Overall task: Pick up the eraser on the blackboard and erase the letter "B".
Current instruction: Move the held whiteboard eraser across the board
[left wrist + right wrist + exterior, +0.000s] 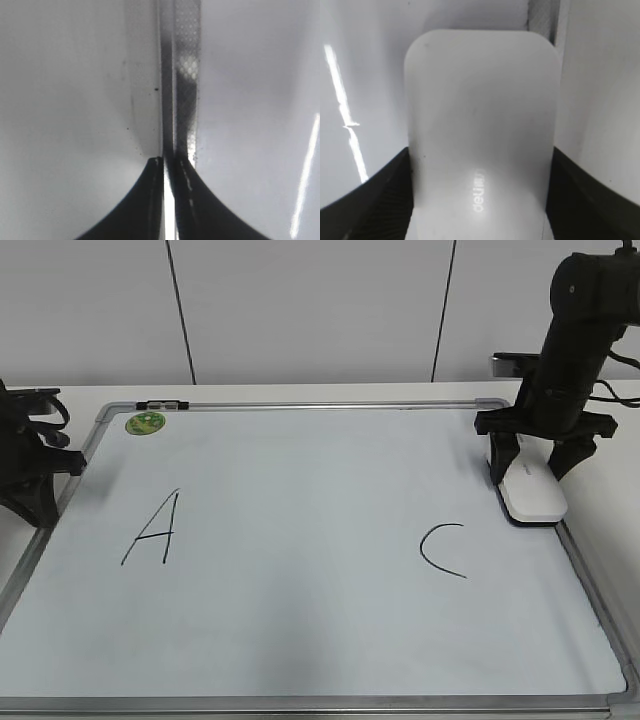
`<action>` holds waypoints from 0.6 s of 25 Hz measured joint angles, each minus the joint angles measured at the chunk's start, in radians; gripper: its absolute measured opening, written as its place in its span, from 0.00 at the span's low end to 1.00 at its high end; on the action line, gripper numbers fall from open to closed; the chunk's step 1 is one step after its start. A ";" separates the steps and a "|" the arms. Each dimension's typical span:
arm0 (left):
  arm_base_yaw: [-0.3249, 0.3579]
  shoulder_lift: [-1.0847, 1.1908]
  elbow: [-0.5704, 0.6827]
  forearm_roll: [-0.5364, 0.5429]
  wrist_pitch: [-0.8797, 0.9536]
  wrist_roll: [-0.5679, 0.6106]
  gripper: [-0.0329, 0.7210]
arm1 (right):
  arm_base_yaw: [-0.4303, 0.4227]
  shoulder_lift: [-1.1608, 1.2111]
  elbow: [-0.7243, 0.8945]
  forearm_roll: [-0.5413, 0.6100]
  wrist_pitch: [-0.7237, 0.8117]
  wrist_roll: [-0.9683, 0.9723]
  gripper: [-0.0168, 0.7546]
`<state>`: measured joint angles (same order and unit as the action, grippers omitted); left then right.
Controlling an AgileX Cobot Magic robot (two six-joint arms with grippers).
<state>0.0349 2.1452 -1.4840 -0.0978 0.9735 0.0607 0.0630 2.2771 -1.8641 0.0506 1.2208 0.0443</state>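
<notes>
The blackboard [300,570] lies flat and shows a black "A" [155,530] and a black "C" [443,550]. No letter "B" shows between them; that area is plain white. The white eraser [535,495] rests at the board's right edge. My right gripper [532,465] stands over its far end with a finger against each long side. In the right wrist view the eraser [480,115] fills the space between the fingers of the right gripper [480,200]. My left gripper [35,475] is shut and empty at the board's left edge, and in the left wrist view the left gripper [169,162] is over the board's frame [185,75].
A small round green magnet [145,423] sits in the board's far left corner. A small black-and-white object [162,403] lies on the top frame beside it. A grey box [512,364] is part of the right arm. A white wall rises behind the table.
</notes>
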 joint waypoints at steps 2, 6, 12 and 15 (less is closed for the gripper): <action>0.000 0.000 0.000 0.000 0.000 0.000 0.08 | 0.000 0.004 0.000 0.000 0.000 0.000 0.74; 0.000 0.000 0.000 0.000 0.000 0.000 0.08 | 0.000 0.006 0.000 0.000 0.000 0.000 0.84; 0.000 -0.007 0.000 -0.007 -0.002 0.000 0.14 | 0.000 -0.006 0.000 0.000 0.000 0.000 0.86; -0.002 -0.053 0.006 -0.007 -0.004 0.000 0.31 | 0.000 -0.036 0.000 0.000 0.000 0.000 0.86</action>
<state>0.0325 2.0923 -1.4778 -0.1044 0.9691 0.0607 0.0630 2.2407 -1.8641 0.0506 1.2208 0.0443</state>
